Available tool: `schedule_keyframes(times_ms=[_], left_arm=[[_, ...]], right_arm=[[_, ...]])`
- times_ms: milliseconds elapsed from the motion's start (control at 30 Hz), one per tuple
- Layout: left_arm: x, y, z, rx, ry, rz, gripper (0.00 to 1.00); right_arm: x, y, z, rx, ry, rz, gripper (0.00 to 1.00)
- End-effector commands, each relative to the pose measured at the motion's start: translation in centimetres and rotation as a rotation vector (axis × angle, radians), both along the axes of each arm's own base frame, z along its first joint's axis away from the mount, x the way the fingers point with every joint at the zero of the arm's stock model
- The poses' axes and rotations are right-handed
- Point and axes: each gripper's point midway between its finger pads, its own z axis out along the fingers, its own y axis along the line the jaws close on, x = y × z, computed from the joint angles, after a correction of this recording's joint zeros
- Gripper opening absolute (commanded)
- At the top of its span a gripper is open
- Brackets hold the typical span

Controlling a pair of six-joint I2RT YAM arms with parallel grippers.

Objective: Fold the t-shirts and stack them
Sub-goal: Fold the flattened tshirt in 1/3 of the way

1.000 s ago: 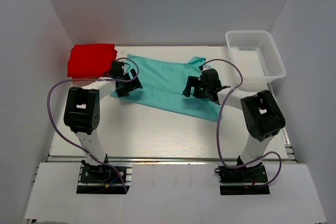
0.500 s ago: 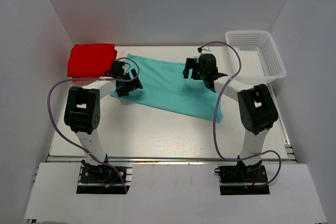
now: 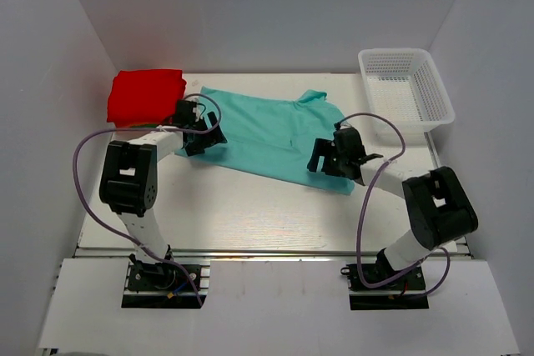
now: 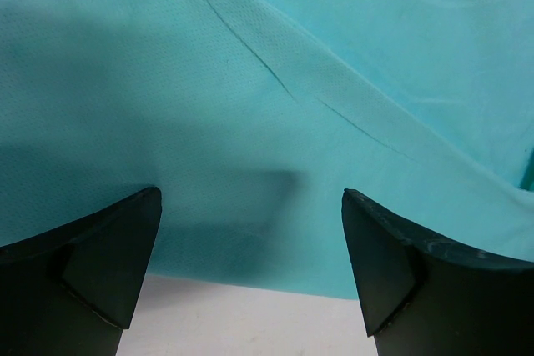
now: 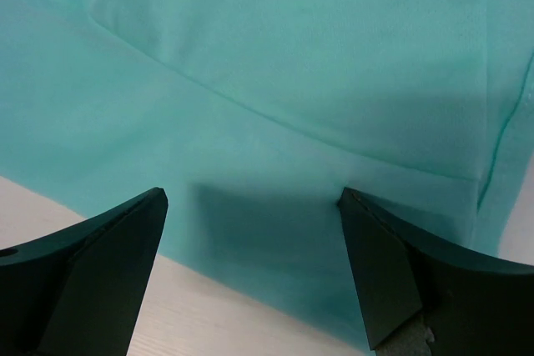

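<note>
Now both claws are released, jaws spread wide with nothing between them; the left gripper (image 3: pixel 206 137) hangs over the left edge of the teal shirt (image 3: pixel 267 131), and the right gripper (image 3: pixel 322 164) over its near-right corner. From the left wrist, the fingers (image 4: pixel 100 264) straddle smooth teal cloth crossed by a fine diagonal crease, with the hem and a strip of white table (image 3: pixel 250 214) showing just below them; from the right wrist the view is much the same, the hem running slantwise between the fingertips and a seam down the right side. The teal shirt lies flat, folded lengthwise into a long strip, across the middle-back of the table, slanting from far-left to near-right, a sleeve or collar bunched at its far-right end; the red shirt (image 3: pixel 144 95) sits folded in the far-left corner, just beside the teal one, though whether they touch I cannot tell; a white basket (image 3: pixel 392 53) stands in the far-right corner, apart from both.
</note>
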Motion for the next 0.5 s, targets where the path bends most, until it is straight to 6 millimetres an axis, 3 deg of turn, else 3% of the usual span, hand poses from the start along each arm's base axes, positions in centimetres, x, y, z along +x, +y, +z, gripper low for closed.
schedule_keyframes(times_ms=[0, 33, 133, 167, 200, 233, 267, 333, 400, 433, 467], left_arm=[[-5.3, 0.2, -2.6, -0.005, 0.154, -0.034, 1.00], [-5.8, 0.3, -2.8, -0.004, 0.162, -0.034, 1.00], [-8.8, 0.5, -2.8, 0.000, 0.199, -0.031, 1.00], [-9.8, 0.6, -2.7, -0.003, 0.212, -0.023, 1.00], [-11.9, 0.8, -3.5, 0.015, 0.252, -0.027, 1.00], [-12.3, 0.8, -2.3, 0.004, 0.219, -0.017, 1.00], [-14.6, 0.9, -3.1, 0.006, 0.262, -0.017, 1.00], [-16.1, 0.8, -2.0, -0.005, 0.230, -0.016, 1.00], [-19.0, 0.9, -2.5, -0.018, 0.265, -0.008, 1.00], [-19.4, 0.6, -2.0, -0.040, 0.249, -0.008, 1.00], [-19.9, 0.3, -0.9, -0.058, 0.196, -0.026, 1.00]], right_arm=[[-2.3, -1.2, -1.3, 0.044, 0.093, -0.092, 0.90], [-4.7, -1.2, -2.6, 0.065, 0.155, -0.067, 0.90], [-7.0, -1.1, -2.1, 0.130, 0.169, -0.066, 0.90], [-8.3, -1.3, -2.7, 0.135, 0.192, -0.064, 0.90], [-10.3, -1.9, -3.7, 0.126, 0.252, -0.075, 0.90], [-11.0, -1.9, -3.3, 0.136, 0.251, -0.072, 0.90], [-12.7, -2.3, -3.7, 0.143, 0.271, -0.066, 0.90], [-13.6, -2.4, -3.0, 0.161, 0.257, -0.057, 0.90], [-14.4, -2.8, -2.3, 0.168, 0.225, -0.043, 0.90], [-15.3, -3.1, -2.4, 0.148, 0.248, -0.035, 0.90], [-15.0, -2.9, -1.2, 0.161, 0.197, -0.015, 0.90]])
